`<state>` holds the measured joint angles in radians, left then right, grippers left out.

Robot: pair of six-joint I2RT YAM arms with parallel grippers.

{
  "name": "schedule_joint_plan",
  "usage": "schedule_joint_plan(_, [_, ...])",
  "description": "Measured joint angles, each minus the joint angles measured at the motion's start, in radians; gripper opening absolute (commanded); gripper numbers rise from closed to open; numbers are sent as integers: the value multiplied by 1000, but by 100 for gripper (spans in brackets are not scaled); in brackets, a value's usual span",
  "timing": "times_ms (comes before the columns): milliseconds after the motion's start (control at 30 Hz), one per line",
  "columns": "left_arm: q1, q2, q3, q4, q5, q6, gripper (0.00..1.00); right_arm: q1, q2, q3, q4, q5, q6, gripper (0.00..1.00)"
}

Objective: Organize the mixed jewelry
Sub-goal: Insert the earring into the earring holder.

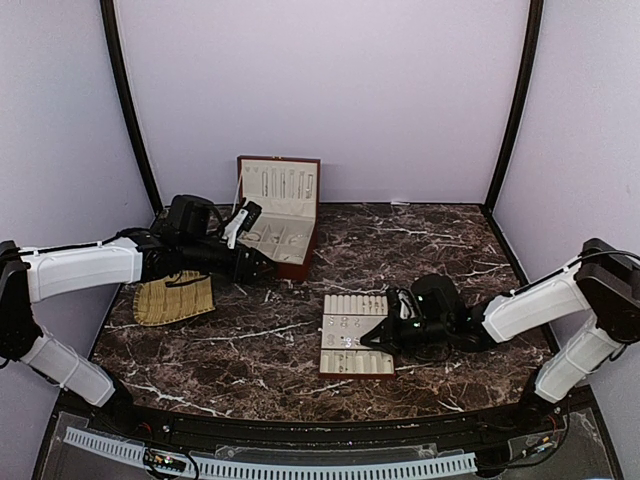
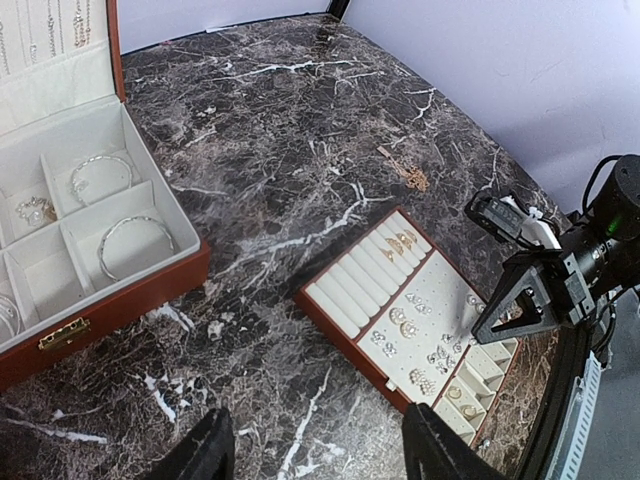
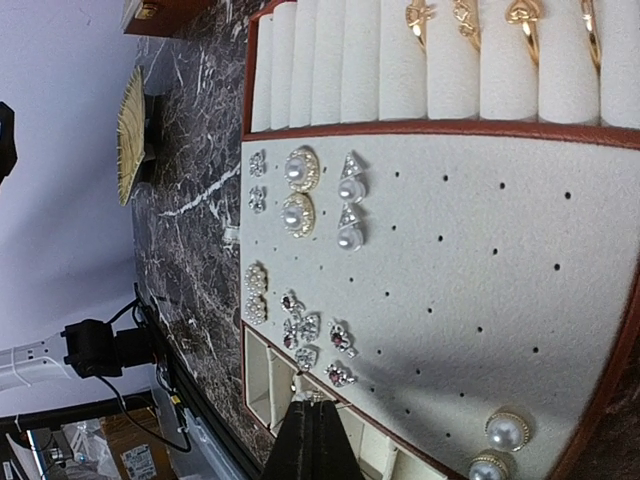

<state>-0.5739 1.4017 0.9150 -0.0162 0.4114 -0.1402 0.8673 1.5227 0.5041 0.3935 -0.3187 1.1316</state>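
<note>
L arm (image 1: 85,268) stretched fwd | L fingers (image 2: 205,455) apart; R arm (image 1: 525,308) low, bent | R fingers (image 3: 303,455) pressed together

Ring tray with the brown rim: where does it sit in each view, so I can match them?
Top external: tray at lower centre.
Left wrist: lower right, set at an angle.
Right wrist: fills most of the frame.
Shared landmark: red-brown box, upper left of the tray in top external, left edge in left wrist, top-left corner in right wrist.
</note>
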Motion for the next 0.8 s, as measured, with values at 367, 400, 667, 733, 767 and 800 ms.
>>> schedule_joint_plan(367, [0, -13, -1, 0, 0, 0, 60, 0, 33, -2, 27, 14, 0, 0])
schedule_joint_plan(400, [0, -13, -1, 0, 0, 0, 60, 0, 33, -2, 28, 17, 0, 0])
schedule_joint_plan(667, [0, -13, -2, 0, 0, 0, 60, 0, 33, -6, 33, 27, 0, 0])
schedule_joint_plan(733, [0, -13, -2, 0, 0, 0, 60, 0, 33, -8, 37, 27, 0, 0])
schedule_joint_plan(767, [0, -13, -2, 0, 0, 0, 60, 0, 33, -10, 40, 27, 0, 0])
schedule_joint_plan(800, [0, -13, -2, 0, 0, 0, 60, 0, 33, -11, 42, 27, 0, 0])
